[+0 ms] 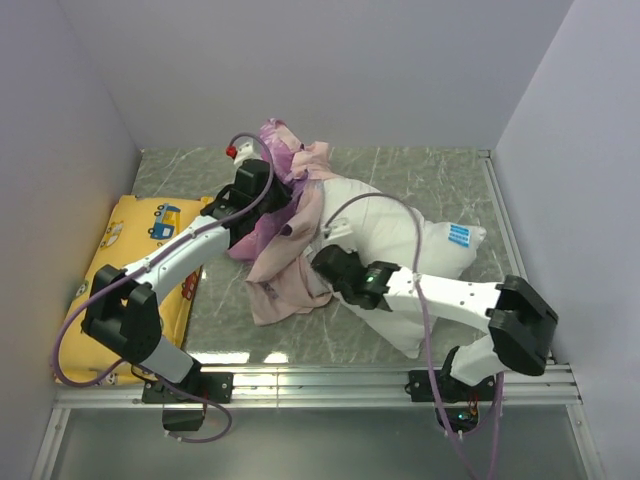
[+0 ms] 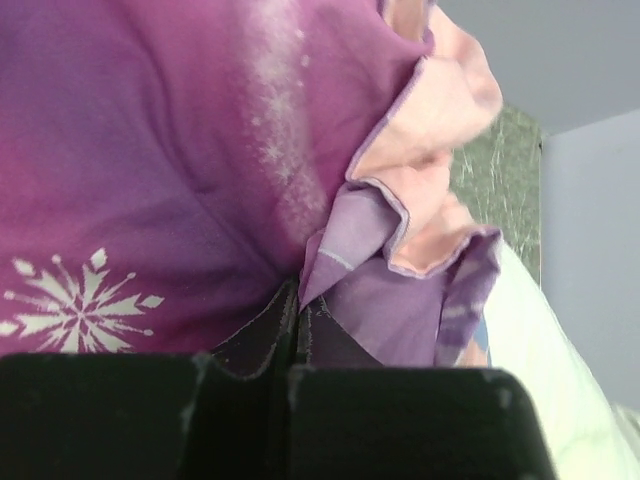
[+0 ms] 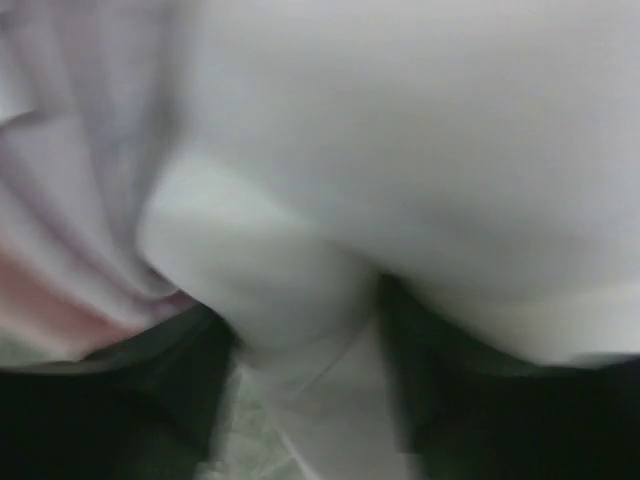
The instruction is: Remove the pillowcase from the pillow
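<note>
The purple-pink pillowcase [image 1: 283, 205] lies bunched in the middle of the table, its paler pink inside [image 1: 288, 285] spilling toward the front. My left gripper [image 1: 262, 185] is shut on a fold of it. In the left wrist view the fingertips [image 2: 298, 322] pinch the purple pillowcase [image 2: 150, 150] with its white snowflake. The white pillow [image 1: 400, 225] sticks out to the right, its blue-white tag [image 1: 458, 235] at the far end. My right gripper [image 1: 325, 262] presses into the pillow's near left part. A bulge of the pillow [image 3: 270, 260] fills the gap of the right gripper [image 3: 305, 335].
A yellow vehicle-print cushion [image 1: 130, 255] lies along the left wall under my left arm. A small red cap [image 1: 232, 152] sits on my left gripper. Walls close in left, back and right. A metal rail [image 1: 320, 380] runs along the front edge.
</note>
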Available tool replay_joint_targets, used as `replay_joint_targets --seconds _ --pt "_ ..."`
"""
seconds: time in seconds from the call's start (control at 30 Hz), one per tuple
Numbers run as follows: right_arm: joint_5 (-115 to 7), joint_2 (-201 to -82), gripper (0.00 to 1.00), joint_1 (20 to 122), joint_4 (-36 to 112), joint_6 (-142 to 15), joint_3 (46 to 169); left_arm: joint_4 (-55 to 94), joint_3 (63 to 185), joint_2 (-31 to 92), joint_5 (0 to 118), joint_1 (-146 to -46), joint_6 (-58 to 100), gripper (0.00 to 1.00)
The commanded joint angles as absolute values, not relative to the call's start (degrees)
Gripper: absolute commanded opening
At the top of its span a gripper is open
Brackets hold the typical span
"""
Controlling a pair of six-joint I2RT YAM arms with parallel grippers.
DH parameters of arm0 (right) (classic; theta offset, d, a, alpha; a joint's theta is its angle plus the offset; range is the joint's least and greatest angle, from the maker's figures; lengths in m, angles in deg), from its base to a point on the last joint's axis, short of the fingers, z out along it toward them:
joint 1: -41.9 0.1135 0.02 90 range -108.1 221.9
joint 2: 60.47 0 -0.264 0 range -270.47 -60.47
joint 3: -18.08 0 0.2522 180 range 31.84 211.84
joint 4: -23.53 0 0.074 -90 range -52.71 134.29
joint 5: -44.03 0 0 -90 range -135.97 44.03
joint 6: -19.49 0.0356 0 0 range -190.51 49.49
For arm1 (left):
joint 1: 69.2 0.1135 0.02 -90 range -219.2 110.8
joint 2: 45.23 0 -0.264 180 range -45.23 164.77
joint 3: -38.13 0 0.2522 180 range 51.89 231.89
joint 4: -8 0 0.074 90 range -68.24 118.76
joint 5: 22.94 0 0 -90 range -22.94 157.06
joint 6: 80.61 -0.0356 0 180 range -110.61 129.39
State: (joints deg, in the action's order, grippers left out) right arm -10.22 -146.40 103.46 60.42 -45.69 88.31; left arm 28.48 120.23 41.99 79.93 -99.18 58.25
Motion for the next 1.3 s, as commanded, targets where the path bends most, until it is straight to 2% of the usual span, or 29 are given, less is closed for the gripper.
replay_joint_targets --seconds 0.0,0.07,0.1,0.17,0.2,0.3,0.5,0.6,0.7,0.83,1.07,1.27 --pt "-14.5 -140.74 0.29 96.23 55.31 -43.52 82.91 33.18 123.25 40.29 75.43 -100.05 55.53 0.05" --pt "-15.81 -138.62 0.0 93.69 55.74 -45.27 83.08 33.1 124.74 39.67 73.66 -100.4 54.4 0.12" --pt "-16.0 -138.08 0.0 93.23 56.09 -45.72 83.43 33.36 125.36 39.5 73.05 -100.66 53.95 0.28" --pt "-17.31 -135.64 0.0 92.01 56.18 -47.3 84.05 34.93 126.77 38.62 72.51 -101.62 52.46 0.47" --pt "-19.75 -134.57 0.0 90.43 55.92 -47.57 84.13 35.55 127.56 38.01 73.21 -102.07 52.11 0.63" --pt "-27.04 -130.27 0.0 86.48 54.34 -47.57 83.26 36.87 125.39 33.27 77.86 -103.39 51.84 0.78" --pt "-29.88 -128.5 0.0 82.51 56.27 -48.36 84.92 37.4 112.29 16.15 86.92 -103.48 55.87 0.81" --pt "-31.02 -127.97 0.0 81.54 56.62 -48.54 85.54 37.32 105.78 12.35 89.38 -103.48 58.95 0.81" --pt "-32.52 -127.09 0.0 81.01 56.62 -48.27 85.89 35.05 100.86 11.46 88.87 -102.78 61.33 0.87" --pt "-32.17 -126.74 0.0 80.84 57.76 -48.8 86.51 31.78 97.95 12.68 82.37 -99.8 64.31 0.89" --pt "-32.79 -125.51 0.0 80.13 57.85 -48.8 85.28 28.18 93.73 13.12 78.41 -95.67 67.48 0.9" --pt "-32.88 -124.63 0.0 79.7 58.55 -48.89 86.24 22.39 91.36 16.37 73.75 -92.32 68.71 0.86"
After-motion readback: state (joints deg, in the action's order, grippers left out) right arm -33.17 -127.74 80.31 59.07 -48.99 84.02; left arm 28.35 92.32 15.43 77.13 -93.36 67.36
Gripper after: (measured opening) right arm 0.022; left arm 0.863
